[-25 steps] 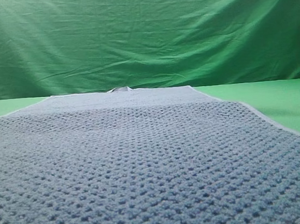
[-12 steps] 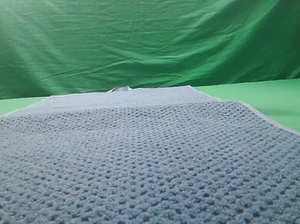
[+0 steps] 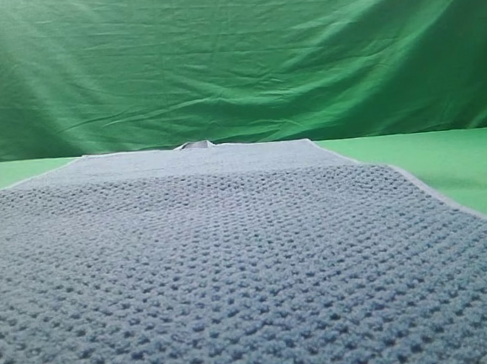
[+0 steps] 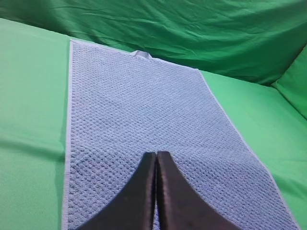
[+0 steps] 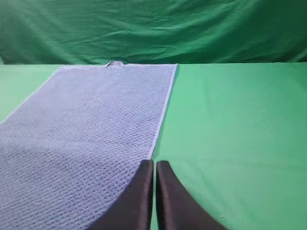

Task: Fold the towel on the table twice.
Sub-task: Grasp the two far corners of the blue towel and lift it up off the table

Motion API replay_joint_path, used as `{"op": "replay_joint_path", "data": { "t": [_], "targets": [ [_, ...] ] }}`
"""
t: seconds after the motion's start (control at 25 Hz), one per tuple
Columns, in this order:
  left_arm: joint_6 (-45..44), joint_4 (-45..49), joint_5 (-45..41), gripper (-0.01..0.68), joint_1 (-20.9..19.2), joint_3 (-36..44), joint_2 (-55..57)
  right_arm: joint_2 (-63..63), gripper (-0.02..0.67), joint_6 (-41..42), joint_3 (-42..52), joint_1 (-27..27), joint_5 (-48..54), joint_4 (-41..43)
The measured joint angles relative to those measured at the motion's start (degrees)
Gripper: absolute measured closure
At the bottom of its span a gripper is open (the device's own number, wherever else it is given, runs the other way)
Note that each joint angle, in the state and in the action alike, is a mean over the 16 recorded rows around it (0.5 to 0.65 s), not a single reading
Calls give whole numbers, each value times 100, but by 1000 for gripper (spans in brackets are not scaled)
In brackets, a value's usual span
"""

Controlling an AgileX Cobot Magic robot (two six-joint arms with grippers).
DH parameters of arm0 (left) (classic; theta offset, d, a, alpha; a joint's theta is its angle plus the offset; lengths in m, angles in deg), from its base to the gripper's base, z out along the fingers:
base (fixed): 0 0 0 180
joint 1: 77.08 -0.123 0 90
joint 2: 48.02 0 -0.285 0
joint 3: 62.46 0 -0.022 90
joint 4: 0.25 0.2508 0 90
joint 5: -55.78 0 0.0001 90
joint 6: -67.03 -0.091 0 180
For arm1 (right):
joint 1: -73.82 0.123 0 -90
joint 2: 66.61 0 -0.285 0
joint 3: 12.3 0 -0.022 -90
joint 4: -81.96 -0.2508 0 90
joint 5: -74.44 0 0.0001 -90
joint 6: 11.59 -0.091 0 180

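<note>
The blue-grey waffle-weave towel (image 3: 233, 259) lies flat and unfolded on the green table (image 3: 461, 165), its long side running away from me, with a small pale tag (image 3: 194, 144) at the far hem. In the left wrist view my left gripper (image 4: 156, 155) hangs shut above the near part of the towel (image 4: 144, 110), holding nothing. From the right wrist camera, my right gripper (image 5: 154, 164) is shut and empty, just off the right hem of the towel (image 5: 96, 120), over bare table (image 5: 230, 134). Neither gripper shows in the exterior high view.
A wrinkled green backdrop cloth (image 3: 234, 56) hangs upright behind the table. Bare green table lies on both sides of the towel (image 4: 33, 96), wider on the right.
</note>
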Motion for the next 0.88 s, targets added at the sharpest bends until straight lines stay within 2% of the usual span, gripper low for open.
{"op": "replay_joint_path", "data": {
  "t": [0.32,0.56,0.88],
  "targets": [
    [126,283,-426,673,99,-397,532,603,649,218,-545,120,84,146],
    [581,1186,-1076,673,99,-1119,1465,1551,649,5,-1297,134,495,483],
    [1347,2617,-1837,673,99,-2372,3235,3252,649,-707,-2467,134,1445,1065]
  ]
}}
